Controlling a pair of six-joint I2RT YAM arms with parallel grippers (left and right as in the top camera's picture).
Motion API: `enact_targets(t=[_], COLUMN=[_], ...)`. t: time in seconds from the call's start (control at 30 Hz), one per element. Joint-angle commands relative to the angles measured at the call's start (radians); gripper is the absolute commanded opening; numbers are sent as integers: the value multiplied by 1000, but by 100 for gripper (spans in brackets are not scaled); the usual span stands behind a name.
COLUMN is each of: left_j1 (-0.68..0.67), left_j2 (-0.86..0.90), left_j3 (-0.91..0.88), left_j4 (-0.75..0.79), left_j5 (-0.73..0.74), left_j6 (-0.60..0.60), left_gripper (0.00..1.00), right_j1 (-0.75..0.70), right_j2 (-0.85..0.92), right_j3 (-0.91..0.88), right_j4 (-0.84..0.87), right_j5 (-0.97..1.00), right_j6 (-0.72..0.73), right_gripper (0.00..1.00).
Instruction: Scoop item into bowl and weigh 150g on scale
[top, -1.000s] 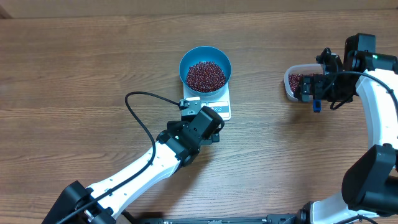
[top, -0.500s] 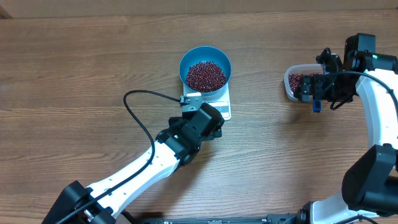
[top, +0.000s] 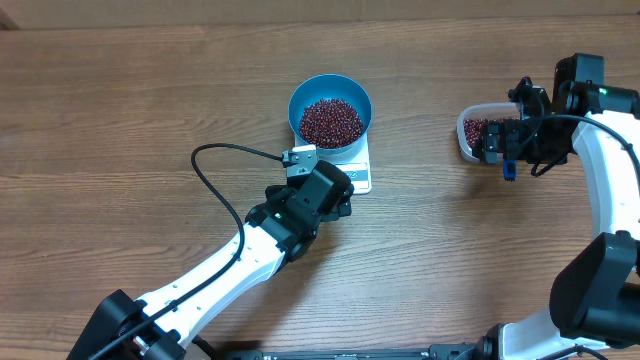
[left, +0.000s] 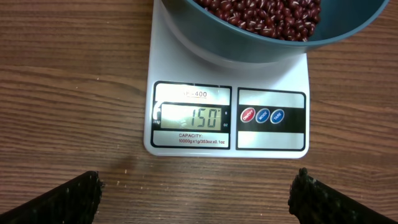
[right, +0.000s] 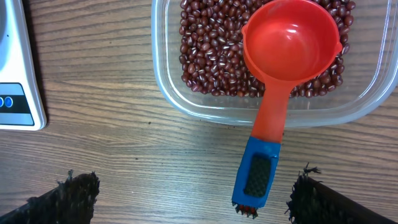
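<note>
Both pincers hang wide open and empty, so with the bowl (left: 249, 46) of beans (left: 261, 12) sitting on the scale (left: 186, 62) at target, a bump from the left pincer (left: 196, 193) near it, or the right pincer (right: 193, 186) lifting the scoop (right: 289, 43) for more, would spoil the reading.

Blue bowl (top: 297, 98) of beans (top: 331, 121) sits on white scale (left: 227, 118), seemingly showing 150.

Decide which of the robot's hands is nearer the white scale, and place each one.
Left. The left hand hovers open just off the display edge of the scale. The right hand is far off to the side, open by the clear tub.
</note>
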Motion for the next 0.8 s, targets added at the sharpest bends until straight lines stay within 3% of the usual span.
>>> enact_targets(t=[0.0,0.43,0.77], left_j1=[3,50,176], left_j2=[-25,-287,-520], left_j3=[-10,-11,-113], left_j4=[0,-121,-153], left_j5=[1,0,28], left_j6=[23,152,151], left_gripper=[99,100,99], right_j1=[-6,-6,-6], right_j2=[-18,-18,-18], right_j3=[16,16,16], right_j4=[5,5,5], right_j5=[-8,-8,-8], right_j6=[-2,-2,-2], right_gripper=[100,100,100])
